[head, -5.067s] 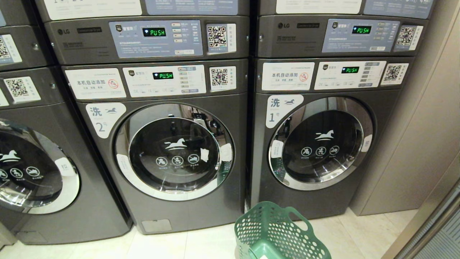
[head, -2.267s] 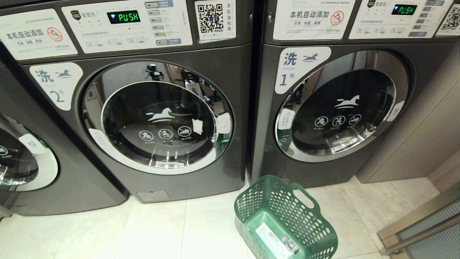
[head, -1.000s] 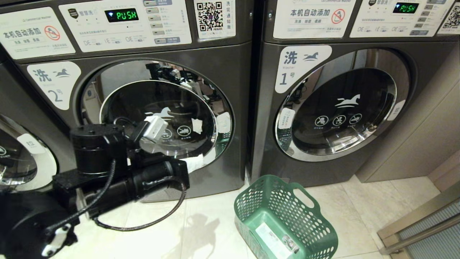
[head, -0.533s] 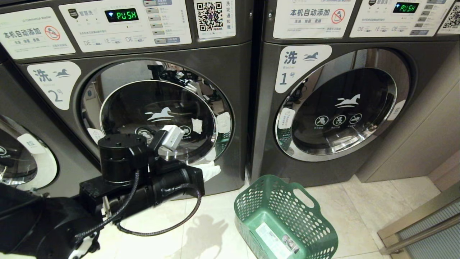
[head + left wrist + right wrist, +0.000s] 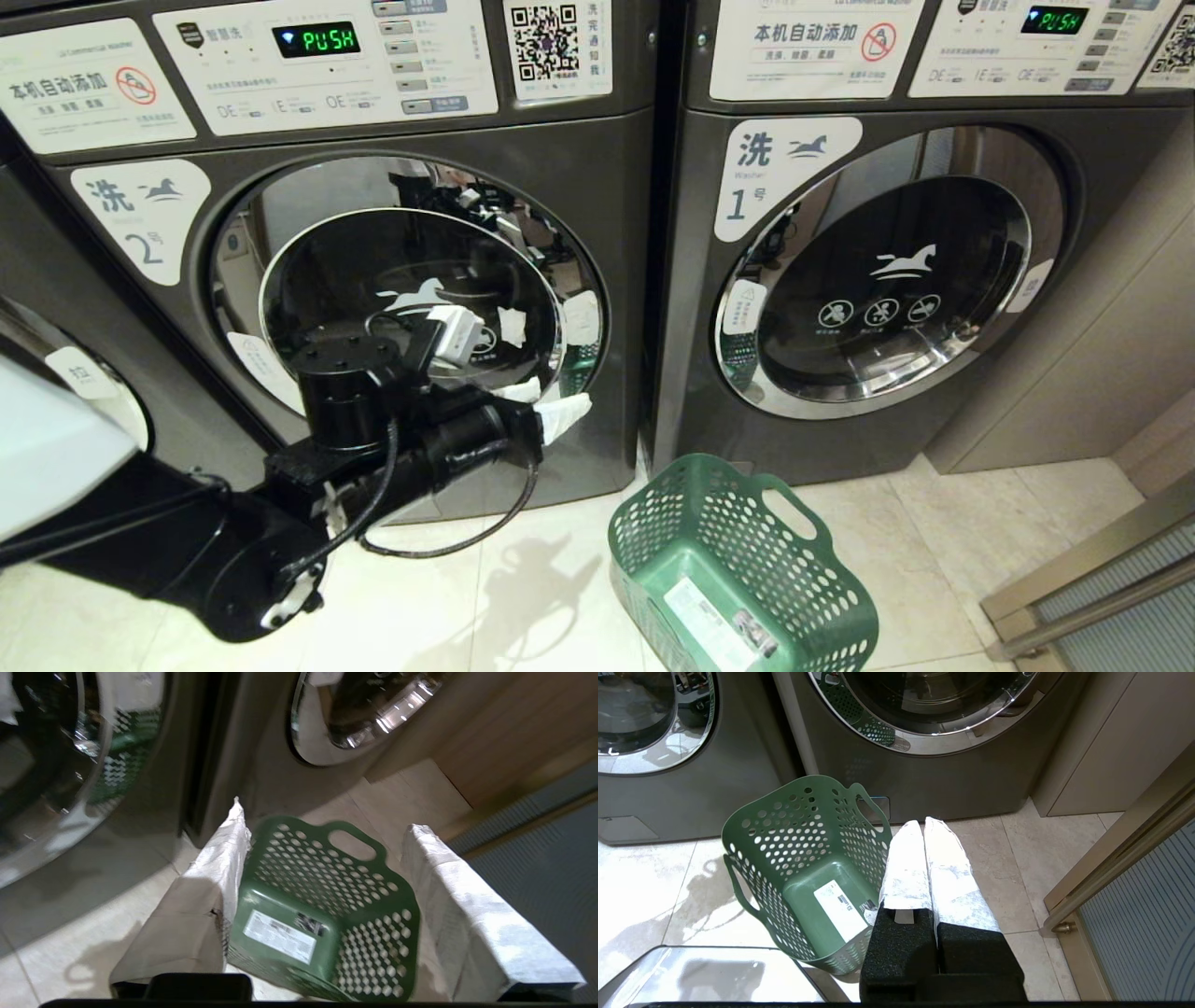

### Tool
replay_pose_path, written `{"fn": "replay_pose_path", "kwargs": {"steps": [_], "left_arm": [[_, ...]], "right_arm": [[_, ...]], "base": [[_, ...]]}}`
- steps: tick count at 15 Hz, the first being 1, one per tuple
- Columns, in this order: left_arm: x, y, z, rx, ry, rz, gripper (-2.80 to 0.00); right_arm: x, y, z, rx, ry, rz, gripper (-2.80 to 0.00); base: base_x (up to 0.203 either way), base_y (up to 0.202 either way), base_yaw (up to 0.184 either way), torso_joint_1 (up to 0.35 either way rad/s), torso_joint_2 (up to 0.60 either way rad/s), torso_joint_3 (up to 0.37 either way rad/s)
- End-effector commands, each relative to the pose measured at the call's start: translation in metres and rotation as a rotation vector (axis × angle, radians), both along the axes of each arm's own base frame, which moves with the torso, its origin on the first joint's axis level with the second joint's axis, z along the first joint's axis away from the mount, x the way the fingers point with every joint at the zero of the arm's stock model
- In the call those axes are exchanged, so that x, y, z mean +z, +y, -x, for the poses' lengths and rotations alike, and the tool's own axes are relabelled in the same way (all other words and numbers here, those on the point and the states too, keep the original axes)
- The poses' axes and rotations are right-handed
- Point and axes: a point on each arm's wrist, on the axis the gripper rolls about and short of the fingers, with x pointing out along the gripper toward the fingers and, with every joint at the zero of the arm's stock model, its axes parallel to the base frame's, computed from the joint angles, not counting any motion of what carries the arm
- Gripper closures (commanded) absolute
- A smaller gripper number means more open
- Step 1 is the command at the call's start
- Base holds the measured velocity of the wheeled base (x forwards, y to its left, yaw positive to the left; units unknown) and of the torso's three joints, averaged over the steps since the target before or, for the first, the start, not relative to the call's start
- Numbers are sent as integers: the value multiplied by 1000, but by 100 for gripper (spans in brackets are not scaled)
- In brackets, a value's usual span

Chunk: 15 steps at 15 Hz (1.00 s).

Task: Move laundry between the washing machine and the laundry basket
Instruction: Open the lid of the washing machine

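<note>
White-tipped left claw (image 5: 551, 403) now spread.

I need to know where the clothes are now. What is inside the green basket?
The laundry basket holds no garment; only a white label lies on its floor. The closed door of the washing machine shows no laundry through its dark, reflective glass.

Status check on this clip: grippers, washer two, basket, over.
Left gripper open, empty, at washing machine door's lower edge. Right gripper shut, parked beside laundry basket. Door closed, basket empty.
</note>
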Motion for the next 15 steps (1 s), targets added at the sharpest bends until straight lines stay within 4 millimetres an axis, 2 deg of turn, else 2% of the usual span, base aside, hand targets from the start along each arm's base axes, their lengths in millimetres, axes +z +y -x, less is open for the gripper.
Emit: {"fn": "replay_pose_path", "kwargs": {"steps": [1, 3, 5, 10, 13, 15], "left_arm": [[-17, -2, -23, 27, 11, -14, -280], [-14, -2, -48, 57, -34, 4, -280], [-19, -5, -72, 76, -54, 10, -280], [-42, -16, -116, 122, -123, -51, -280], [-44, -23, -139, 167, -169, -46, -280], [-44, -20, -155, 190, -209, -41, -280]], "right_arm": [[0, 0, 0, 0, -1, 0, 0], [0, 0, 0, -1, -1, 0, 0], [0, 0, 0, 1, -1, 0, 0], [0, 0, 0, -1, -1, 0, 0], [0, 0, 0, 1, -1, 0, 0], [0, 0, 0, 0, -1, 0, 0]], "base": [[0, 0, 0, 0, 0, 0], [0, 0, 0, 0, 0, 0], [0, 0, 0, 0, 0, 0], [0, 0, 0, 0, 0, 0], [0, 0, 0, 0, 0, 0], [0, 0, 0, 0, 0, 0]]}}
